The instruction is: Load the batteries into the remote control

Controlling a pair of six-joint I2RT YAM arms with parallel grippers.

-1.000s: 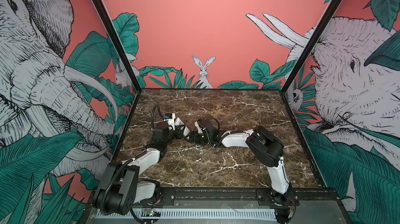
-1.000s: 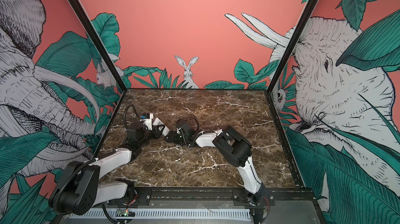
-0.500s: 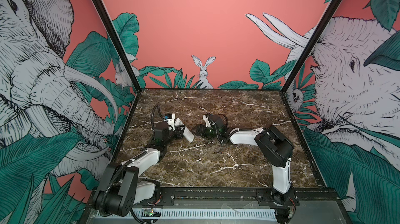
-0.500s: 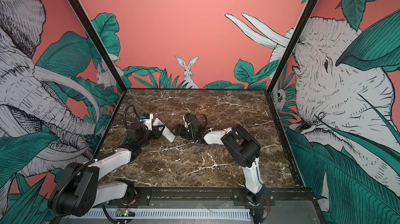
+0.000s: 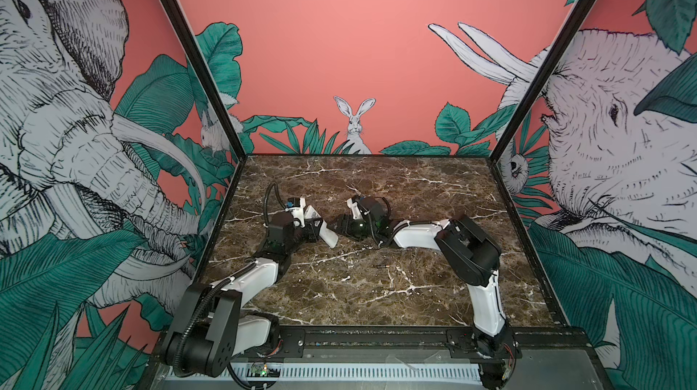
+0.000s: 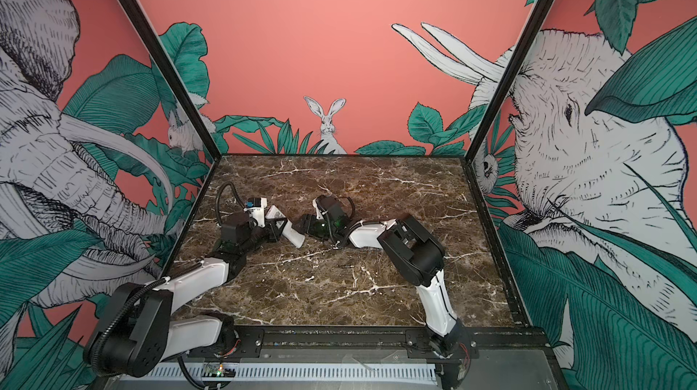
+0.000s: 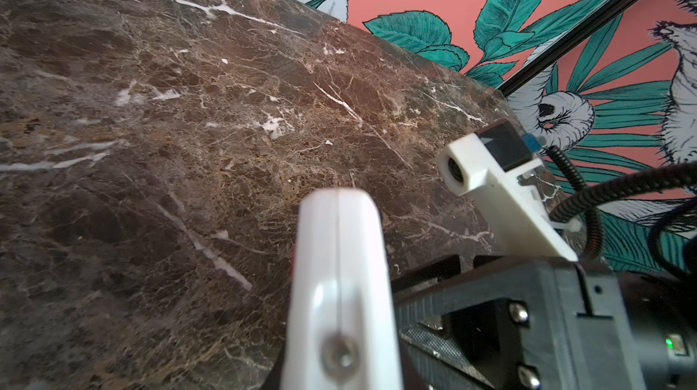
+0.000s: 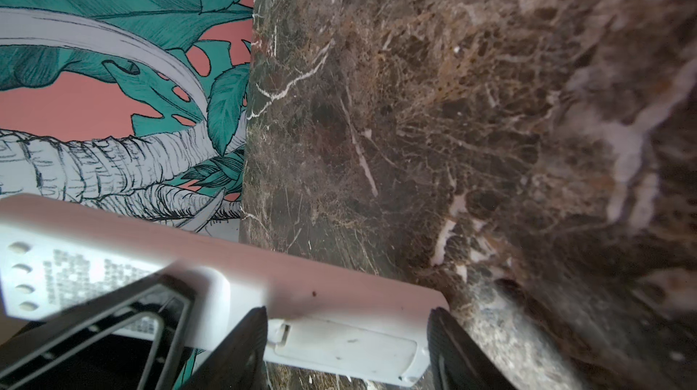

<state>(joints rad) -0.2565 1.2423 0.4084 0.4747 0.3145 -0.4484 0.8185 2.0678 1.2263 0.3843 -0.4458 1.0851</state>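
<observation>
Holding the remote control clamped above the desk, left jaws shut on its middle; right gripper jaws part open, straddling its back cover without gripping; one battery lies apart on marble.

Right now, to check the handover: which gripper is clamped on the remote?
The left gripper, shut on the remote; the right gripper's jaws stand apart at its free end.
</observation>
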